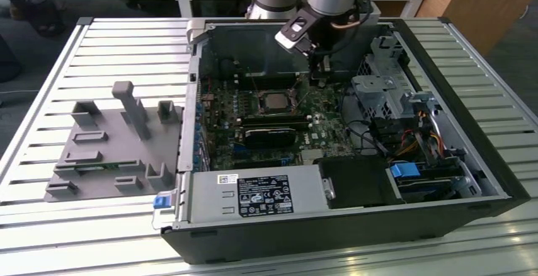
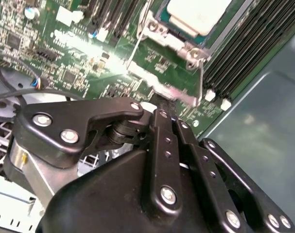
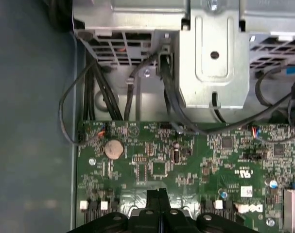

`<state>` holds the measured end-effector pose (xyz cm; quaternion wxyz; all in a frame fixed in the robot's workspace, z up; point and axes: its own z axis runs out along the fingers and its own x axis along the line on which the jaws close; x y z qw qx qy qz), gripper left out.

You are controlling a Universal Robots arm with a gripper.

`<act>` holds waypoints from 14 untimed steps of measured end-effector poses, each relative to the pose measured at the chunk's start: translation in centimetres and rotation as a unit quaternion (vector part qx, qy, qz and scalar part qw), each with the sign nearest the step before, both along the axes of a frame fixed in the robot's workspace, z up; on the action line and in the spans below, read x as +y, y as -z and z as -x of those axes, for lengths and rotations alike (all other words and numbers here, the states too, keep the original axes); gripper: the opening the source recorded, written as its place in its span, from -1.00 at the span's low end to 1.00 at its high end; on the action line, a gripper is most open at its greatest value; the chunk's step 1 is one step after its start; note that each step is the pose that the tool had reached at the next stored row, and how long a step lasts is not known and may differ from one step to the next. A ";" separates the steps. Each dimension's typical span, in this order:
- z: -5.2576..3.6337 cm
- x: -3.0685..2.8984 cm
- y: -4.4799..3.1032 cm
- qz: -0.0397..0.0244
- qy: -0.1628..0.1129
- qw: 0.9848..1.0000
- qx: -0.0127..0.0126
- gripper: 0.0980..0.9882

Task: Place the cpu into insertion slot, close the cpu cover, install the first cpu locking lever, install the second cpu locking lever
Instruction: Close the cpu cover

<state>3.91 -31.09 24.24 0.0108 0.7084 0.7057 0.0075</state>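
My hand (image 3: 158, 196) is matt black, its linkage studded with bright steel screws; the circuit board (image 3: 186, 155) is glossy green. The cpu (image 2: 198, 12) shows a dull silvery metal face, and the cpu cover (image 2: 169, 41) is a shinier bare-metal frame. The drive cage (image 3: 215, 58) is unpainted sheet metal, the computer case (image 1: 336, 241) matt black, the fixture (image 1: 101, 143) matt grey plastic, and the counter (image 1: 101, 43) smooth pale metal slats.

Drive cage (image 1: 376, 94) crowds the end effector (image 1: 318, 82); circuit board (image 1: 331, 113) opposite lies open.
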 end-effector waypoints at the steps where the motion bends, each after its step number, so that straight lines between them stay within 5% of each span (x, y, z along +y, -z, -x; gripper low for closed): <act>1: 0.16 0.00 0.04 0.000 0.000 1.000 0.000 -0.98; 14: 2.17 0.00 0.53 0.000 0.000 1.000 0.000 -0.98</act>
